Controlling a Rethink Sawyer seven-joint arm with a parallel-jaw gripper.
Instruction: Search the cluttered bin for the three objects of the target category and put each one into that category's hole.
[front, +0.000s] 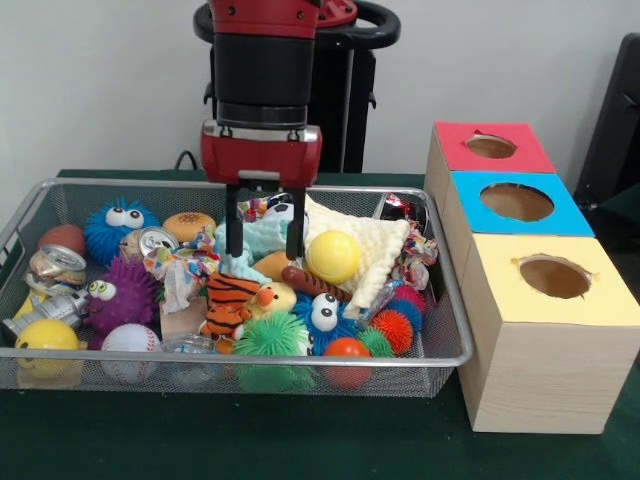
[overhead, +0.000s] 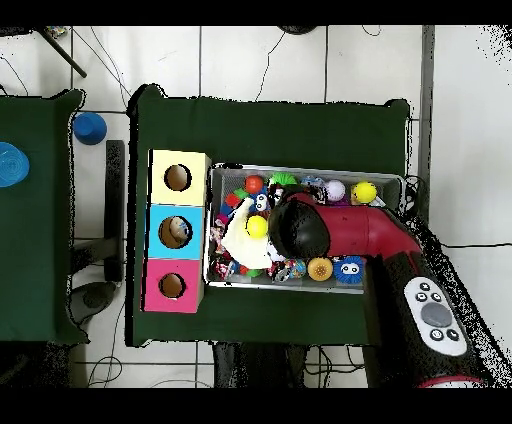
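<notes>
Gripper (front: 266, 240) hanging over wire bin (front: 452, 300), two fingers spread apart, tips hovering above clutter by pale blue cloth (front: 262, 240), gripping nothing. Three boxes sitting beside bin, one hole each: red box (front: 520, 152), blue box (front: 560, 215), yellow box (front: 600, 300). Two yellow balls showing: one (front: 333, 256) on cream cloth (front: 375, 245), one (front: 45, 337) at bin corner. One baseball (front: 130, 340). One orange ball (front: 347, 349). Target category: cannot tell.

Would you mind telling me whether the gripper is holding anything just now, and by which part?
Nothing is held: the red and black gripper is open, its fingers hovering above the wire mesh bin over the pale blue cloth, not closed on it.
</notes>
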